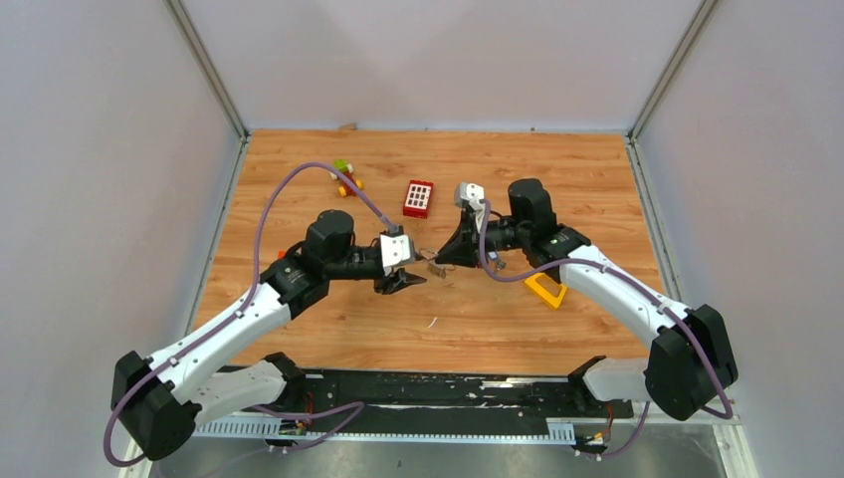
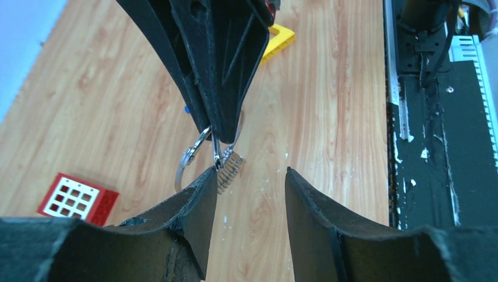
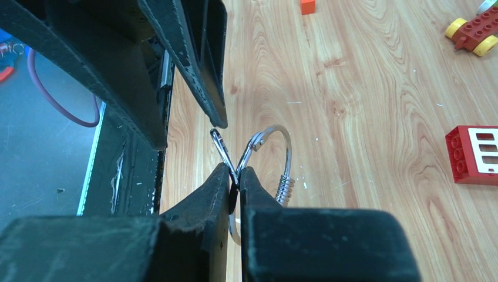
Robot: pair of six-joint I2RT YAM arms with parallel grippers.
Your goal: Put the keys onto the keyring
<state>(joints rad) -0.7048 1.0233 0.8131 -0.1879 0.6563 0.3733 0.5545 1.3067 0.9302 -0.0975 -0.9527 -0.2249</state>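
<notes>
1. Silver wire of the keyring (image 3: 283, 140) is pinched low down in your right gripper (image 3: 235, 176), which is clenched tight on it. The ring stands upright near mid-table. The red brick (image 1: 419, 198) is at 12 o'clock from it and the yellow block (image 1: 545, 290) at 4 o'clock.
2. Your left gripper (image 2: 249, 182) is released, jaws apart and empty. It faces the ring from 9 o'clock, with one jaw just beside the ring's coiled section.
3. Step in hand, as I judge it: presenting the ring and getting it open. In the right wrist view the wire ends look splayed apart at the top. No key shows on the wire, so the threading itself looks not yet begun.
4. The next move calls for a firm right-hand pinch. The left needs to take a key by its head, then line the hole up with a free wire end and slide it on. The gap is narrow and the wire is thin, so expect a fine alignment.
5. Hard to make out: you cannot pick out the keys anywhere.
   - A blue speck (image 2: 187, 108) at the right gripper's edge may be the tag, but it is too small to tell.
   - The ring's lower arc is hidden between the right jaws.
   - Whether the ring touches the wood cannot be told.
</notes>
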